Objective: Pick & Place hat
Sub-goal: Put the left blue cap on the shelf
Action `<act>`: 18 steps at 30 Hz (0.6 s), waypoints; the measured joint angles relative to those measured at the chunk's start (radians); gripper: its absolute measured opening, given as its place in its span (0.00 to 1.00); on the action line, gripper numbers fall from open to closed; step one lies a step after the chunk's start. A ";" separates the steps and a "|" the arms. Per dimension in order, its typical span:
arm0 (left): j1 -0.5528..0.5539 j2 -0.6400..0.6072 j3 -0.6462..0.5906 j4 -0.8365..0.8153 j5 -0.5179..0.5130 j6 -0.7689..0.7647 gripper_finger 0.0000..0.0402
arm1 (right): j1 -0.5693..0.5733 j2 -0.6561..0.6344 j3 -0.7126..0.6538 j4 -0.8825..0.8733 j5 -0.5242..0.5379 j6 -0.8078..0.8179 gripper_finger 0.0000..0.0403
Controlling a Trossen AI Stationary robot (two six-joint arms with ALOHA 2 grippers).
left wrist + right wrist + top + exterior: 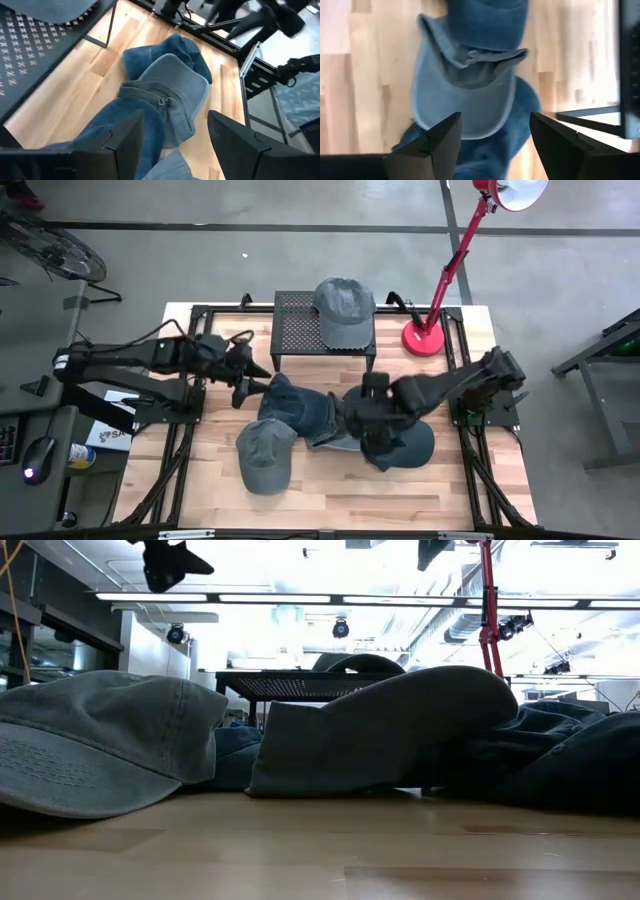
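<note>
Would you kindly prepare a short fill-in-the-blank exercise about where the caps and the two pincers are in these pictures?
1. One grey cap already lies on the black perforated ____.
2. The lamp standing by the table's far right corner is ____ in colour.
3. Both the left pincer and the right pincer have their fingers ____, holding nothing.
4. The cap nearest the table's front edge is ____ in colour.

Missing words: stand; red; open; grey
</note>
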 joint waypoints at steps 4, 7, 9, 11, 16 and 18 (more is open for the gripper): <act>-0.110 0.020 -0.001 0.004 -0.100 -0.060 0.54 | 0.061 0.050 0.000 0.020 0.000 0.040 0.56; -0.177 0.034 -0.001 0.004 -0.165 -0.090 0.54 | 0.102 0.087 0.000 0.057 0.009 0.056 0.56; -0.208 0.047 -0.001 0.004 -0.208 -0.103 0.54 | 0.126 0.111 0.000 0.090 0.021 0.060 0.56; -0.236 0.063 -0.001 0.004 -0.225 -0.107 0.54 | 0.145 0.136 0.000 0.121 0.027 0.060 0.56; -0.273 0.112 -0.001 0.007 -0.237 -0.112 0.54 | 0.171 0.189 0.000 0.161 0.034 0.114 0.56; -0.279 0.116 -0.001 -0.003 -0.237 -0.084 0.54 | 0.172 0.197 0.000 0.171 0.054 0.140 0.56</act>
